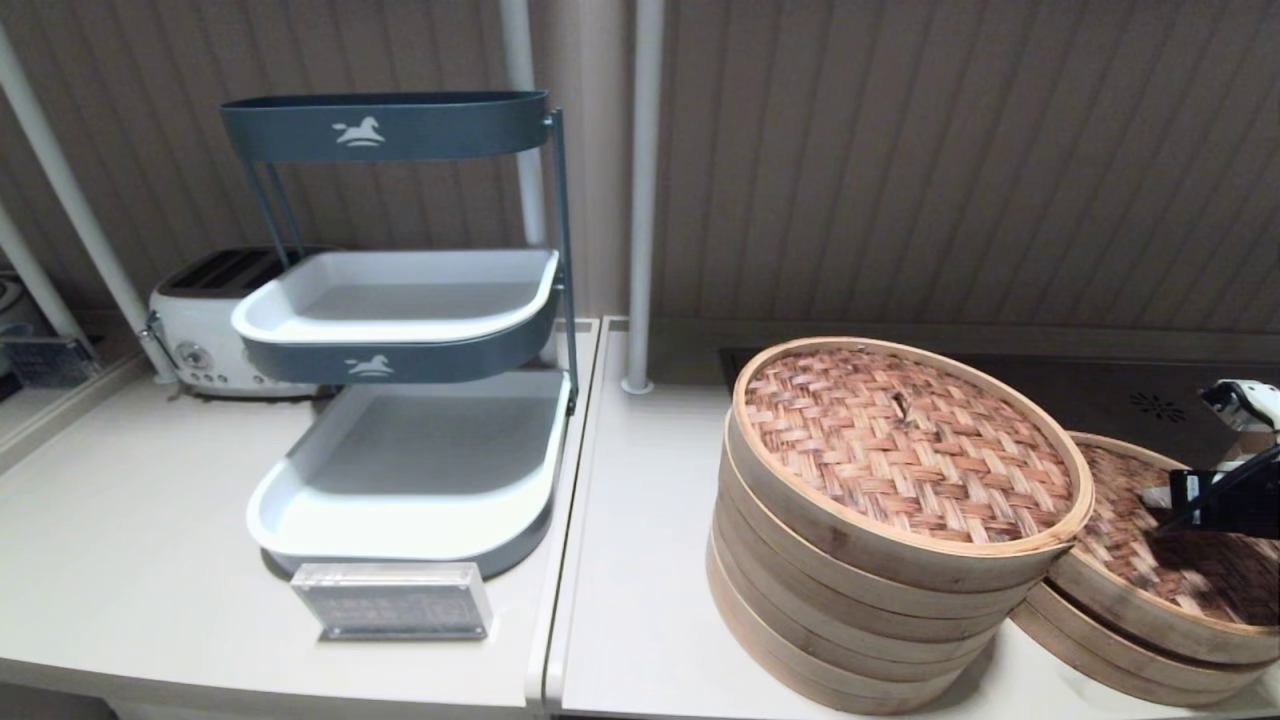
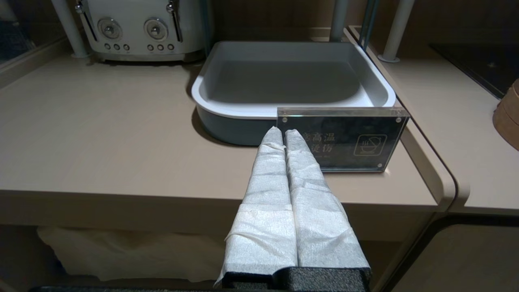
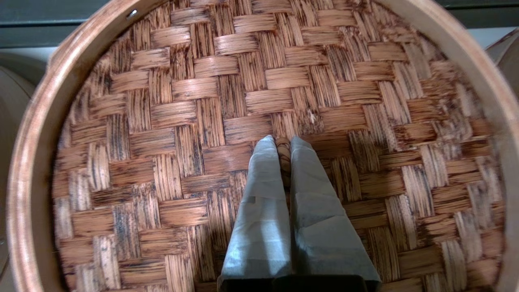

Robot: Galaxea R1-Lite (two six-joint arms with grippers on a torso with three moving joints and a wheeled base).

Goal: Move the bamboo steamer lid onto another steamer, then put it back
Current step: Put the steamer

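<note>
At the right edge of the head view, the bamboo steamer lid [image 1: 1150,560] [image 3: 182,121] sits on the low steamer [image 1: 1120,645], its woven top tilted a little. My right gripper [image 1: 1165,497] [image 3: 284,142] is over the lid's middle, shut on the small dark centre loop [image 3: 284,156]. To its left stands the tall stack of pale bamboo tiers [image 1: 850,600], which carries a second woven lid [image 1: 905,440]. My left gripper [image 2: 284,132] hangs shut and empty off the front edge of the left counter, out of the head view.
A tiered grey-and-white tray rack [image 1: 400,400] [image 2: 292,77] stands on the left counter, with an acrylic sign [image 1: 392,600] [image 2: 340,140] in front and a white toaster [image 1: 205,320] [image 2: 134,28] behind. A white pole [image 1: 640,200] and a dark hob [image 1: 1120,400] are behind the steamers.
</note>
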